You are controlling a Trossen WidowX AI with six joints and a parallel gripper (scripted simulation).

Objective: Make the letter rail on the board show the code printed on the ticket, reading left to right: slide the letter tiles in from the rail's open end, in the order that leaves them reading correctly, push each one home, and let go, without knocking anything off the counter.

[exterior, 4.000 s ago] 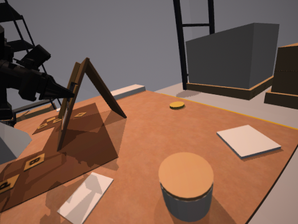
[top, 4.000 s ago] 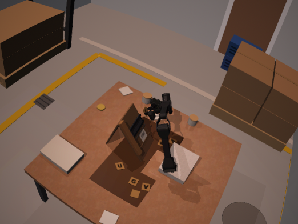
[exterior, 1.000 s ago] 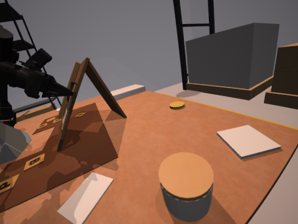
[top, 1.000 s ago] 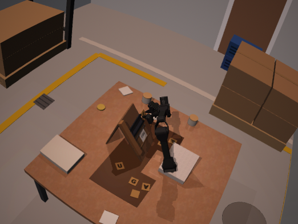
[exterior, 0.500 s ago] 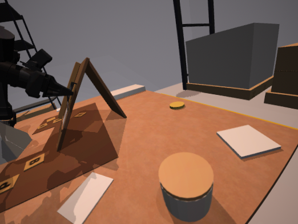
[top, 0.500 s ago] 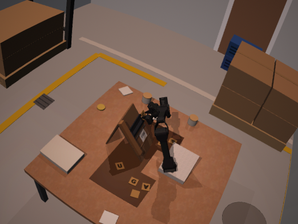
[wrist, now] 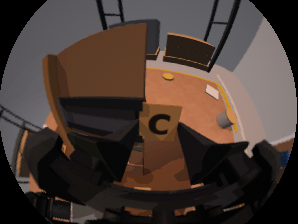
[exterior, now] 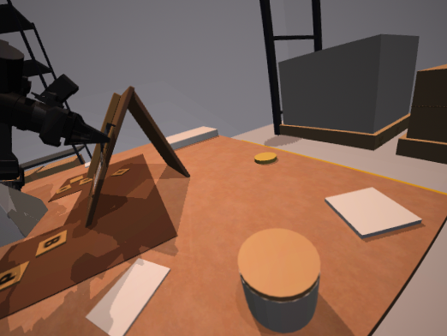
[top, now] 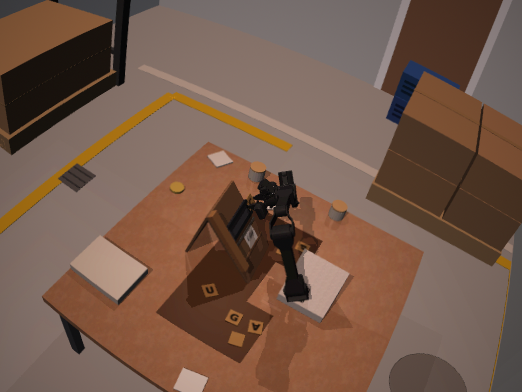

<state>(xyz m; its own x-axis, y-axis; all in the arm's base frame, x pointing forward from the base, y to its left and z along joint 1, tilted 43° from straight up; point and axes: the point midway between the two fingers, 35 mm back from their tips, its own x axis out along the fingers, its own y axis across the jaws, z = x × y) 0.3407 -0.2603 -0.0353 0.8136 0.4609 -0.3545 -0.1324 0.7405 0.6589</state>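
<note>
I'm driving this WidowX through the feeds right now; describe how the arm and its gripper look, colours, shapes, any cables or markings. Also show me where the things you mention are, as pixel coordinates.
The arm (top: 288, 260) is black throughout, with chunky rounded joint housings and a narrower link between them. The gripper (top: 256, 204) (exterior: 107, 139) (wrist: 158, 123) is black too, its two fingers broad at the base and tapering to narrow tips. I can't make out any cables or markings.

A jar (exterior: 279, 274) stands (lid on) near a card (exterior: 130, 296).
</note>
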